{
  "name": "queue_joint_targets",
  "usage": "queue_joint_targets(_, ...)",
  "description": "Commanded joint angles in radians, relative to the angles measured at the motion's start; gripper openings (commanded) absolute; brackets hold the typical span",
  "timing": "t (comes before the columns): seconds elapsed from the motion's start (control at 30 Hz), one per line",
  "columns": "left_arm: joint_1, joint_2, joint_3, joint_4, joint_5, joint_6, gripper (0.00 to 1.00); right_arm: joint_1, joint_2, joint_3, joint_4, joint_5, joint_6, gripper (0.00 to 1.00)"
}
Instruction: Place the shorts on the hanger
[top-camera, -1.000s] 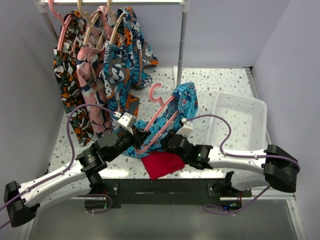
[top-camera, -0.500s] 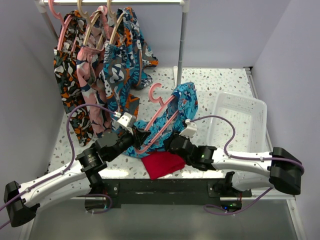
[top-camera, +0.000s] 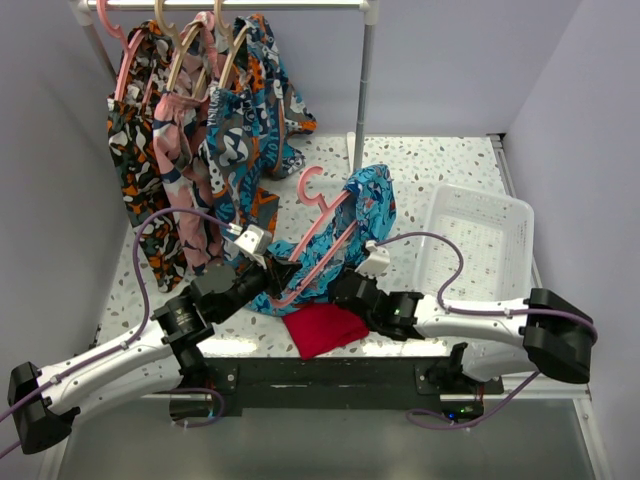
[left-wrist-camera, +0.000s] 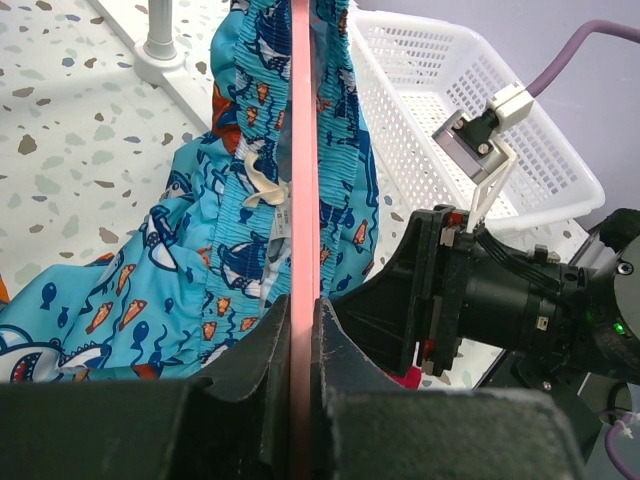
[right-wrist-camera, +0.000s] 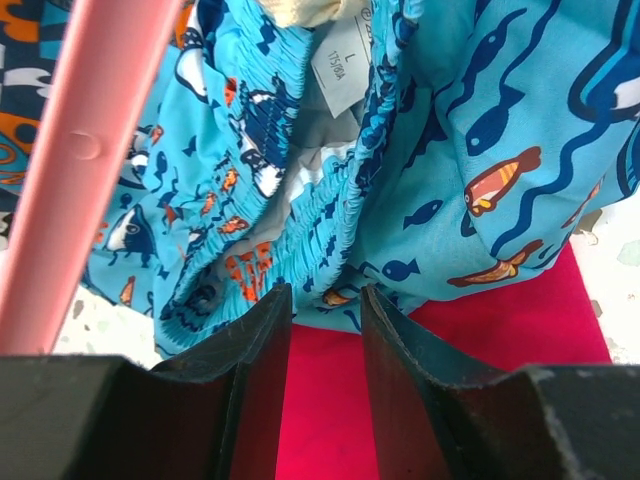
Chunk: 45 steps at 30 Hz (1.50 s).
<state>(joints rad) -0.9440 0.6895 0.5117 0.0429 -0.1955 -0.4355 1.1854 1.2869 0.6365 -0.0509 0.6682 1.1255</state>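
The turquoise shorts are draped over the pink hanger, which slants up from the table. My left gripper is shut on the hanger's upper, hook-side bar; in the left wrist view the pink bar runs straight up out of the gripper, with the shorts hanging on both sides. My right gripper is open just below the shorts' gathered waistband. Its fingertips reach the waistband, and only red cloth shows between them. The hanger passes to its left.
A red cloth lies under the shorts near the front edge. A white mesh basket stands at the right. Several patterned shorts hang on a rack at the back left, with its upright pole behind the hanger.
The right arm shifted slightly out and back, and its jaws narrowed a little. The left arm, hanger and shorts have stayed put.
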Motion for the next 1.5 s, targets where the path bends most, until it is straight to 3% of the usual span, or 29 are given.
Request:
queue_joint_targets(0.0, -0.003, -0.018, 0.024, 0.12, -0.022, -0.012, 0.0, -0.004, 0.014, 0.04, 0.048, 0.082, 0.019, 0.36)
queue_joint_targets(0.5, -0.004, -0.022, 0.014, 0.147, -0.027, -0.022, 0.0, -0.015, 0.092, 0.092, 0.072, 0.064, 0.023, 0.33)
queue_joint_targets(0.53, -0.003, -0.022, 0.011, 0.147, -0.028, -0.023, 0.0, -0.015, 0.092, 0.088, 0.072, 0.065, 0.025, 0.31)
queue_joint_targets(0.67, -0.004, -0.025, -0.004, 0.199, -0.054, -0.045, 0.0, -0.015, 0.086, 0.095, 0.054, 0.082, 0.016, 0.0)
queue_joint_targets(1.07, -0.01, 0.11, -0.087, 0.647, -0.241, -0.106, 0.0, 0.138, 0.003, 0.17, -0.102, 0.142, 0.023, 0.0)
queue_joint_targets(1.47, -0.029, 0.281, -0.076, 0.804, -0.275, -0.075, 0.0, 0.218, -0.072, 0.235, -0.172, 0.157, -0.003, 0.0)
